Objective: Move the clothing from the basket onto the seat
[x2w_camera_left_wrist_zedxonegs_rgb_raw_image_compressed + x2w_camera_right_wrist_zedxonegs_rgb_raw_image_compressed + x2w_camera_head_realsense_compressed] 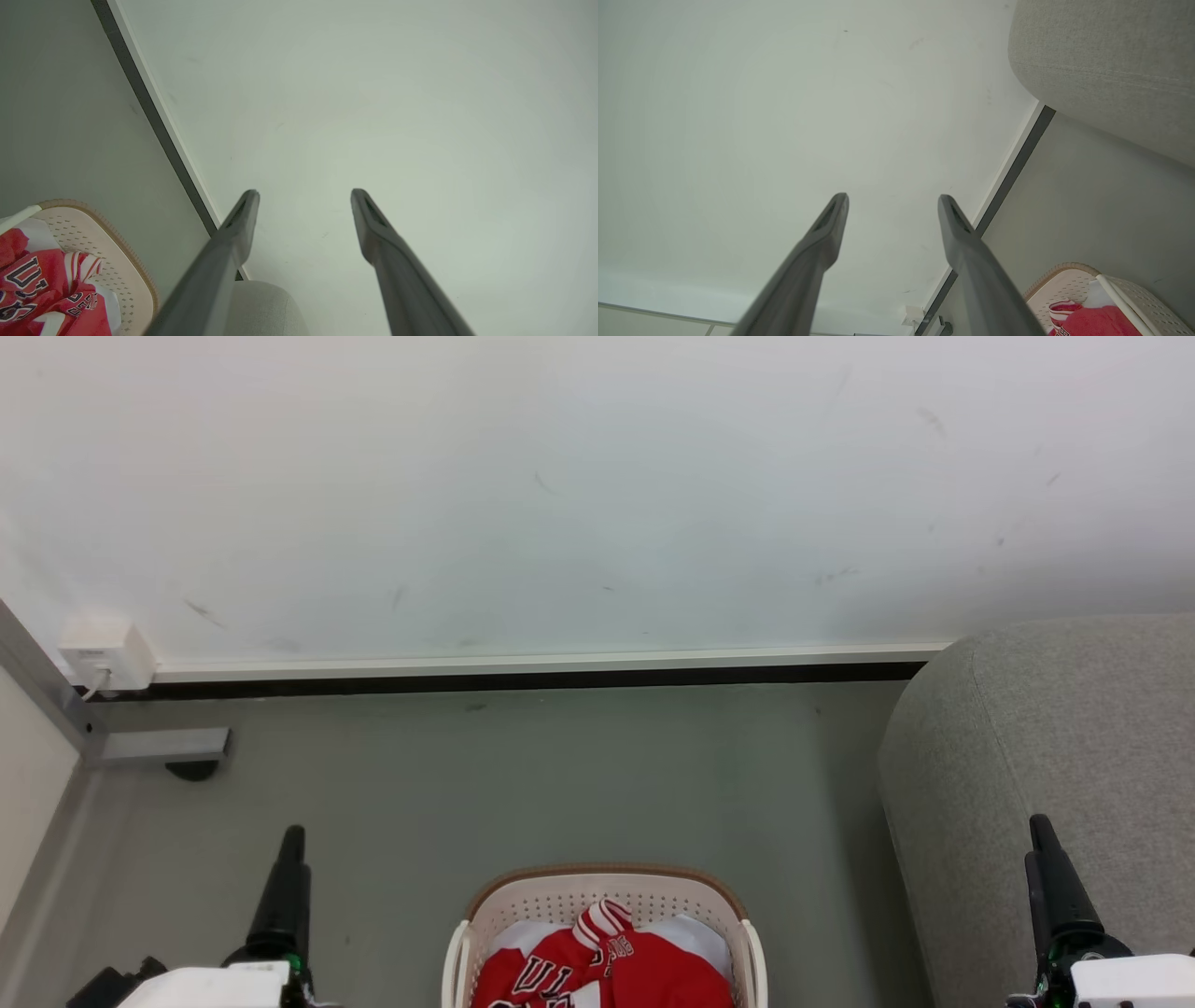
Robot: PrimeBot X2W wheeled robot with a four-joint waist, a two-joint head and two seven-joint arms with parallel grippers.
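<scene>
White wall (597,476) ahead, grey floor (560,775) below. Off to the right, the grey seat (1055,775), near the basket, probably set so for a short carry. Low and centred between the two arms, the cream basket (560,896), likely put there within reach of either. Inside, heaped, the red clothing (597,971), all within the rim, none on the visible part of the seat. Left gripper (304,193) and right gripper (893,198): fingers spread apart, holding nothing, raised at either side, seemingly parked ahead of a first reach.
</scene>
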